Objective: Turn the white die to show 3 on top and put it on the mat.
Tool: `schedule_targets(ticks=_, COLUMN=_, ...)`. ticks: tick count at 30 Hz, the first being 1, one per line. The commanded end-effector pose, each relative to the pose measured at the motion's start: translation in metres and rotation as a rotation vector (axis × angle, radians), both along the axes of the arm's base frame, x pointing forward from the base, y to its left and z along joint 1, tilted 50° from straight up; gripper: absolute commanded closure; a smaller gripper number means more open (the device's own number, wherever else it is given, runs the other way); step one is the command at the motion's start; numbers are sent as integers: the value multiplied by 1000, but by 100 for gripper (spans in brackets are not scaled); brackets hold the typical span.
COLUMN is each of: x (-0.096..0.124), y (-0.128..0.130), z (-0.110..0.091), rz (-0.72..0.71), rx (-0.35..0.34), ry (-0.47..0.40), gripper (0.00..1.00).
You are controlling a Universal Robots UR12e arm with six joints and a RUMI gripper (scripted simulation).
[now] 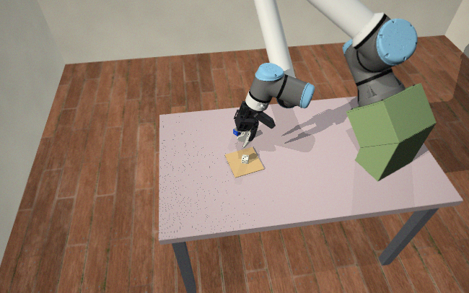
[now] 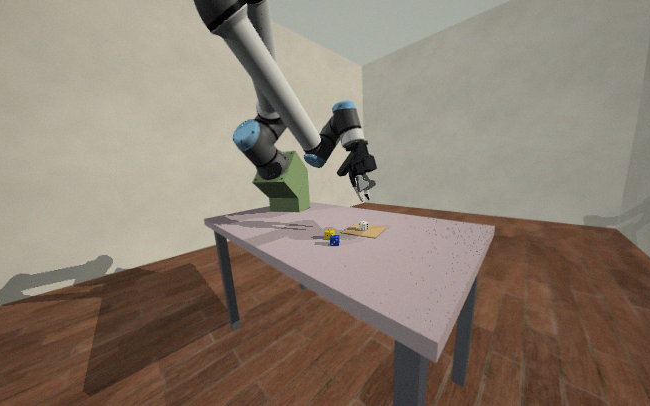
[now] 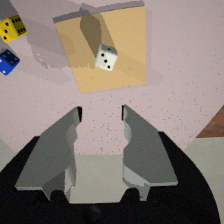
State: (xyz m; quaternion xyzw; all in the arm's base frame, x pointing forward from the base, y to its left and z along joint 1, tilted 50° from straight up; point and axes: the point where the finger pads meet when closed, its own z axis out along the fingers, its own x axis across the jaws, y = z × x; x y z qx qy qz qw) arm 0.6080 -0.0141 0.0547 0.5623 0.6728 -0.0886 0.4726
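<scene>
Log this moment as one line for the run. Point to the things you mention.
gripper [image 1: 244,141] [image 2: 363,197] [image 3: 102,107]: open, holding nothing | white die [image 1: 244,159] [image 2: 363,225] [image 3: 106,57]: on mat [image 1: 234,168] [image 2: 375,232] [image 3: 131,35] | blue die [image 1: 236,132] [image 2: 334,240] [image 3: 7,62], yellow die [image 2: 328,234] [image 3: 12,28]: off mat

Mat [image 1: 231,164] [image 2: 352,232] [image 3: 135,70] plain tan — die [image 1: 244,159] [image 2: 363,225] [image 3: 106,58] white, black-dotted — base block [image 1: 392,123] [image 2: 301,176] green.

1. The arm [image 1: 279,40] [image 2: 277,83] slopes down to its wrist, the forearm slanting (blue caps at the joints).
2. Its gripper [image 1: 244,141] [image 2: 363,195] [image 3: 102,107] hangs tilted, fingertips pointing downward.
3. The gripper's two fingers stand apart, with nothing between them.
</scene>
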Motion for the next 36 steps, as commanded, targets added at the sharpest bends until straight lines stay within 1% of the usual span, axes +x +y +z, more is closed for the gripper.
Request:
schedule_targets(ticks=1, x=1, y=-1, z=-8, rz=-90, rx=24, ry=91, gripper=72)
schedule_targets(ticks=13, x=6, y=2, z=-5, rz=-177, rx=34, ry=173, gripper=72)
schedule_targets(ticks=23, x=7, y=3, z=-3, rz=-201, rx=35, ry=194, gripper=72)
schedule_targets(ticks=33, x=7, y=3, z=-2, rz=-205, rx=35, ry=198, gripper=72)
schedule_targets(ticks=34, x=7, y=3, z=-2, rz=-205, rx=35, ry=198, gripper=0)
schedule_targets(ticks=36, x=7, y=3, z=-2, rz=-205, rx=35, ry=198, gripper=0)
